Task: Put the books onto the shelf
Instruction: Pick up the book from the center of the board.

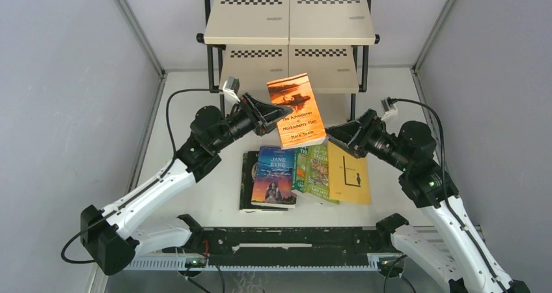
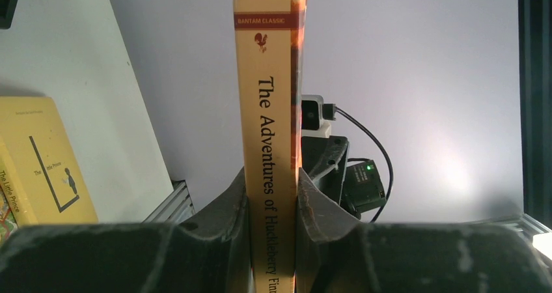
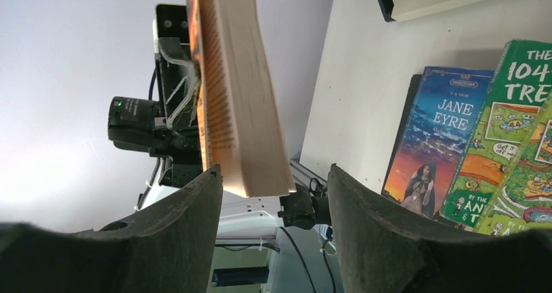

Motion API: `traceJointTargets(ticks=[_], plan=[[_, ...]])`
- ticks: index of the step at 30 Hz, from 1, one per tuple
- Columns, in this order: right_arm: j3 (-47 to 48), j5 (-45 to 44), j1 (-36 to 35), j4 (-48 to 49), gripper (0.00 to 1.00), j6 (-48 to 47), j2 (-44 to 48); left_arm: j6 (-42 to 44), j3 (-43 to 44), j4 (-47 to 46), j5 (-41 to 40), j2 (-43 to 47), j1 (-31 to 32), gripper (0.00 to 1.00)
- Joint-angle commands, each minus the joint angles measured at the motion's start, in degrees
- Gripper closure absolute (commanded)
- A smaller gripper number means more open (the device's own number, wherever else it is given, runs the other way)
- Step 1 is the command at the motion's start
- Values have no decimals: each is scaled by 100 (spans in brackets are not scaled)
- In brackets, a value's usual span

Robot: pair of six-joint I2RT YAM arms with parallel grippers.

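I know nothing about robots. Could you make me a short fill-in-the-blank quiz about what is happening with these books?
1. The left hand grips the spine of the orange book, titled The Adventures of ____ Finn.
2. The right hand has its jaws ____ around that book's page edge.
3. Among the books lying flat below, the blue book beside the green ones is titled Jane ____.

Missing words: Huckleberry; open; Eyre.
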State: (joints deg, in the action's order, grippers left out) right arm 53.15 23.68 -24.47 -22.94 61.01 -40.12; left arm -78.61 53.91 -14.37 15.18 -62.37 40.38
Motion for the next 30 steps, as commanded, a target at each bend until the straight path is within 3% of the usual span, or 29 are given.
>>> traceJointTargets(ticks=[1,20,27,30], plan=[[20,59,41,53,33,56,197,-14,413,-417,12,54,20,100],[18,318,310,-143,30,78,423,-35,317,-558,73,-106,-25,100],[13,303,279,-183,25,89,411,-82,285,-658,171,-145,-74,100],[-35,301,214,-36,18,135,339,-97,328,-704,240,-201,-81,100]])
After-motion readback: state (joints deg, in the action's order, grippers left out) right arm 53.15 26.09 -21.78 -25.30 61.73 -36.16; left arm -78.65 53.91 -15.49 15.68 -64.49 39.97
